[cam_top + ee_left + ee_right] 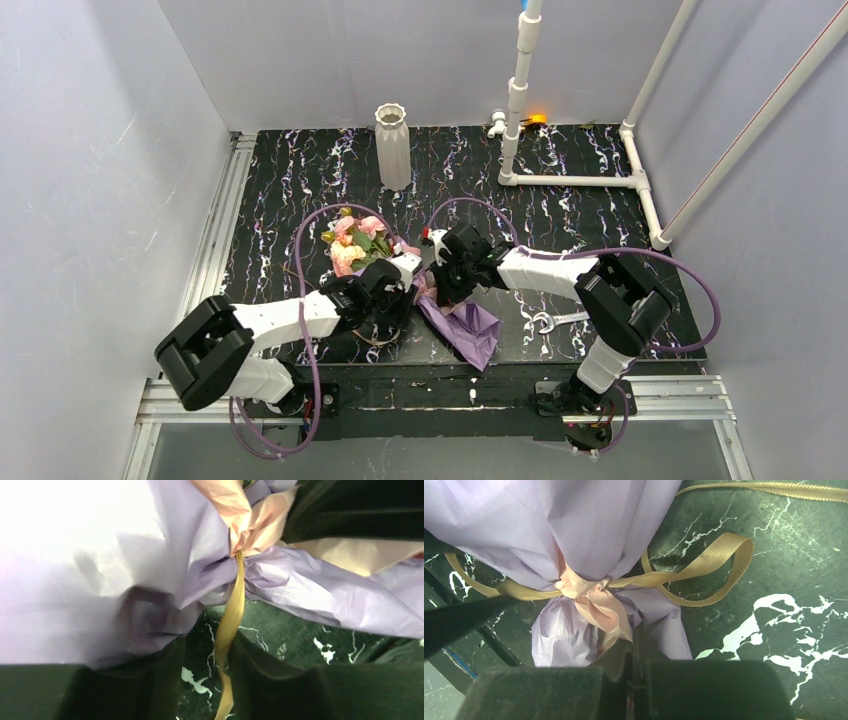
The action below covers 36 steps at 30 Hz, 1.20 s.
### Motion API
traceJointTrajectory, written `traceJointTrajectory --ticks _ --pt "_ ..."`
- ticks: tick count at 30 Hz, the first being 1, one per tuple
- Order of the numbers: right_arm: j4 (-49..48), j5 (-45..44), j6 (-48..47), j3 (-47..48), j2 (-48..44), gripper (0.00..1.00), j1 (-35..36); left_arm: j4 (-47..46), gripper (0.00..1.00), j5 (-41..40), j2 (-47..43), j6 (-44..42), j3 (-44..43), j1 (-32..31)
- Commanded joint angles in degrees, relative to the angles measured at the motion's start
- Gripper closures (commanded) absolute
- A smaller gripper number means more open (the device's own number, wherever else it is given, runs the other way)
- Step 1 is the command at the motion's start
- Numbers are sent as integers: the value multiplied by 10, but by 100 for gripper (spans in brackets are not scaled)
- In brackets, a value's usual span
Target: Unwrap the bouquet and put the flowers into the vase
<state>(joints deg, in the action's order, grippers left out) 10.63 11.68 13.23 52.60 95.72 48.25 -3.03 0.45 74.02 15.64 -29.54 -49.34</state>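
Note:
The bouquet lies on its side mid-table, its flowers [352,245] pointing to the far left and its purple paper [470,325] trailing toward the near edge. A tan-gold ribbon [724,545] is tied in a bow round the paper's neck. My right gripper [631,647] is shut on the pink and purple paper tail just below the knot. One ribbon end [235,600] runs down between the parted fingers of my left gripper [207,645], lying against the right-hand one. In the top view both grippers, left [400,290] and right [437,285], meet at the bouquet's neck. The white ribbed vase [392,145] stands upright at the back.
A white pipe frame [575,180] stands at the back right, with a small orange object [535,120] behind it. A metal wrench [550,320] lies near the right arm. White walls close in three sides. The dark marbled table [600,230] ends just before the arm bases.

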Motion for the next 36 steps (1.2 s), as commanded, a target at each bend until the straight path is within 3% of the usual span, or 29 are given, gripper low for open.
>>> traceJointTrajectory --ticks 1,2,3,10,15,18,23,26,30,32,36 --pt "45 -36 -2 -14 11 99 -7 -11 84 11 35 -23 -26 -1" --pt "45 -40 -4 -14 12 99 -7 -1 99 26 26 -25 -35 -1" --pt "46 -46 -5 -13 13 99 -7 8 100 39 13 -24 -42 -1" --pt "55 -75 -3 -11 17 99 -8 11 100 124 -124 -54 -60 7" --pt "59 -73 1 -10 19 99 -10 57 100 189 -48 1 -33 88" --pt "57 -66 4 -8 21 99 -10 48 100 228 -25 -37 -34 84" --pt "55 -65 6 0 28 99 -10 57 100 215 12 -87 -56 73" --pt "56 -69 5 6 33 99 -10 13 100 252 -33 -91 -56 73" --pt "59 -75 1 9 32 99 -12 -10 100 261 -141 -71 -134 66" --pt "58 -77 0 6 33 99 -12 11 100 286 -132 -50 -153 87" --pt "58 -80 -2 6 33 99 -13 25 100 288 -111 -39 -78 118"
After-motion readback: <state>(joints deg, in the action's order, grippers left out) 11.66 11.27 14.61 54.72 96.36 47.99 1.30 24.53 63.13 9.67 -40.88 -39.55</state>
